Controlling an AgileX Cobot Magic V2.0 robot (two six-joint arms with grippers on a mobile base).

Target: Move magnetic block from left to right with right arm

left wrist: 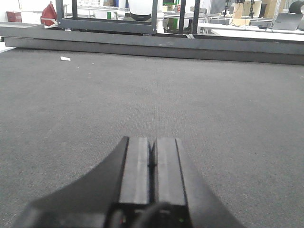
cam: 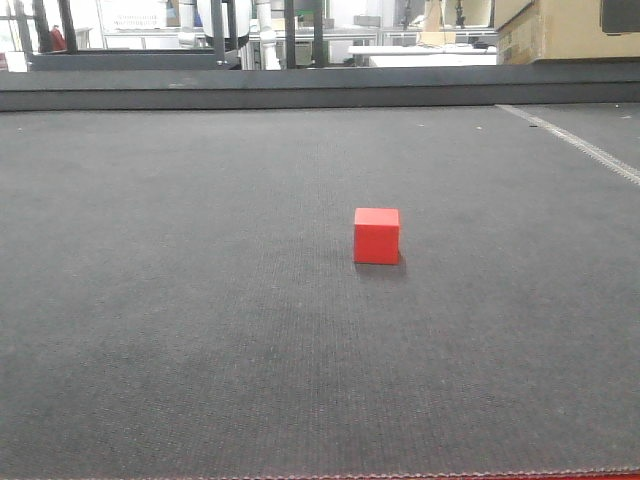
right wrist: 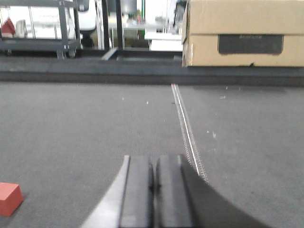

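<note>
One red magnetic block point(cam: 377, 236) on dark grey bench point(cam: 150, 330), around middle, slightly right. Left fingers point(left wrist: 137, 166) pressed together, gripping nothing, well above bench. Right fingers point(right wrist: 138, 190) likewise closed, empty; block lies to their near left, apart. Tan cardboard box point(right wrist: 237, 33) beyond far right edge.

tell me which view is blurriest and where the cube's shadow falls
Right wrist view is softest, smearing the cardboard box and magnetic block; front view is sharp, a thin shadow at the block's lower right; left wrist view crisp, background overexposed.
</note>
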